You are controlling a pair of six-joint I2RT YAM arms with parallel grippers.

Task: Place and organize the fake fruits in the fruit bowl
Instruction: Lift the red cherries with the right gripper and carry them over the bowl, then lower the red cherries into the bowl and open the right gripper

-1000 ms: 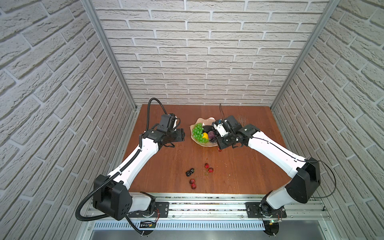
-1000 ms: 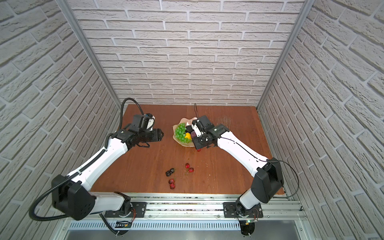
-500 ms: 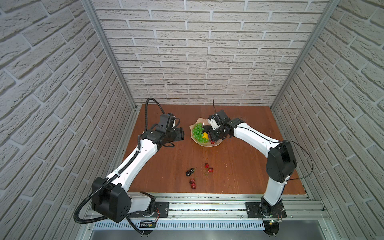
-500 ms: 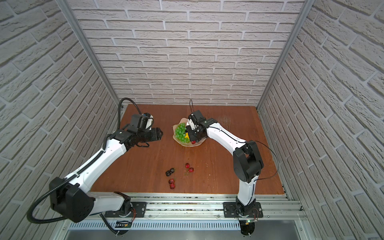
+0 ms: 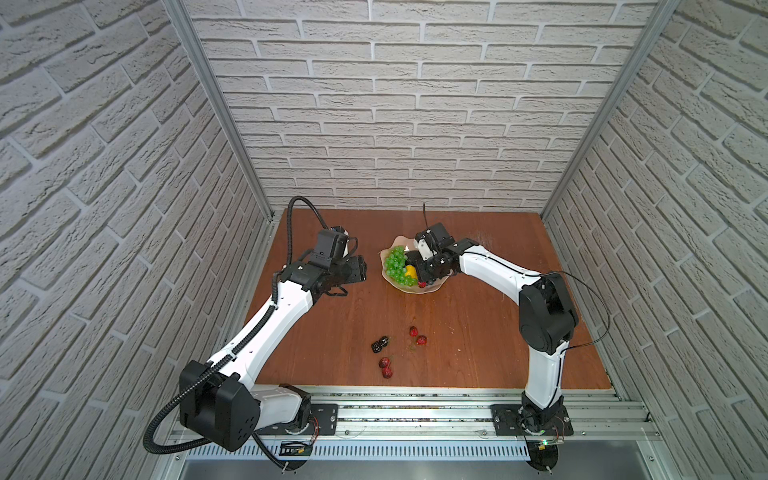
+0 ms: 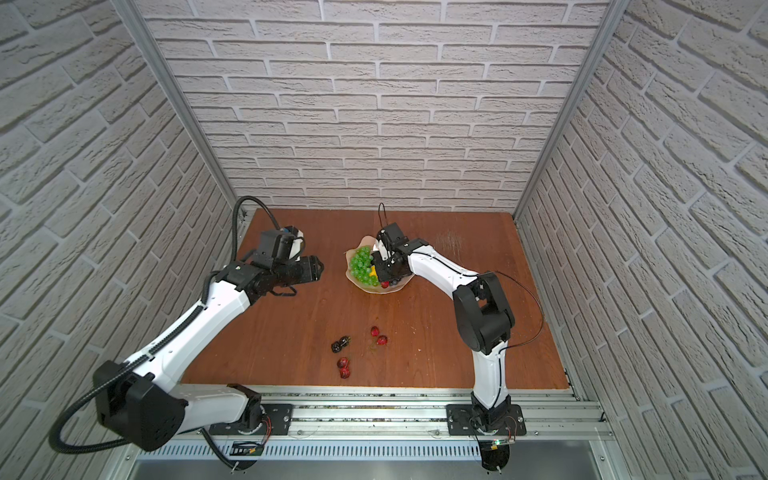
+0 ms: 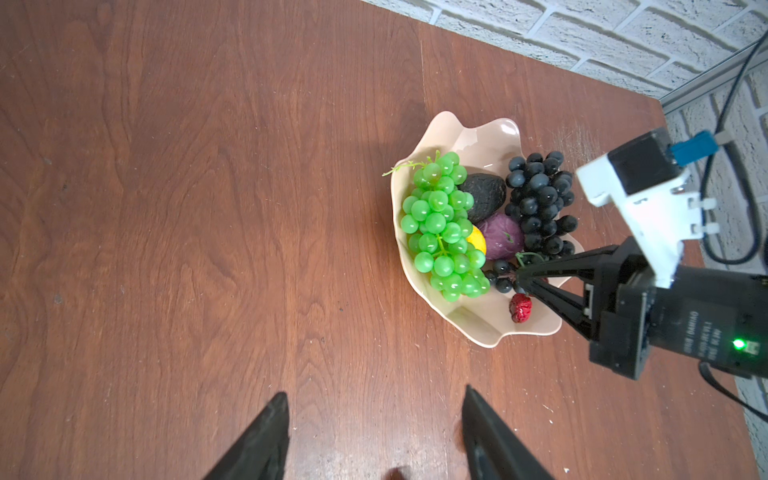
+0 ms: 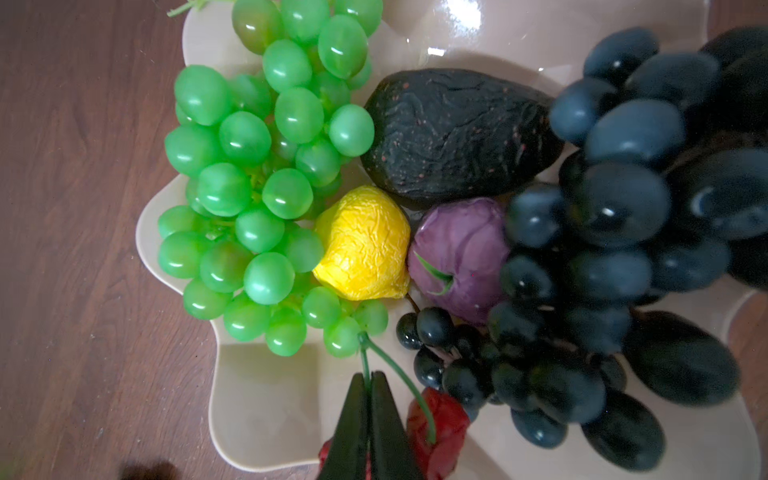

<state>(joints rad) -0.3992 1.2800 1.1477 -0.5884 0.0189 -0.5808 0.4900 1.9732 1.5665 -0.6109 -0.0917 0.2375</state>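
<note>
The pale pink fruit bowl (image 7: 469,124) (image 5: 400,241) holds a green grape bunch (image 7: 440,224) (image 8: 257,178), dark grapes (image 8: 615,216), an avocado (image 8: 453,137), a lemon (image 8: 363,245), a purple fruit (image 8: 461,253) and tiny black berries (image 8: 432,328). My right gripper (image 8: 369,376) (image 7: 519,276) is shut on the green stem of a pair of red cherries (image 8: 436,419), which hang low inside the bowl's near side. My left gripper (image 7: 374,399) (image 5: 359,270) hovers open and holds nothing, over bare wood left of the bowl.
On the front middle of the wooden table lie two pairs of red cherries (image 5: 417,336) (image 5: 385,368) and a small cluster of black berries (image 5: 381,344). Brick-pattern walls close in the back and both sides.
My right gripper has shifted a little left over the bowl with the cherries, and that arm's elbow has folded up and in. The left arm has barely moved.
</note>
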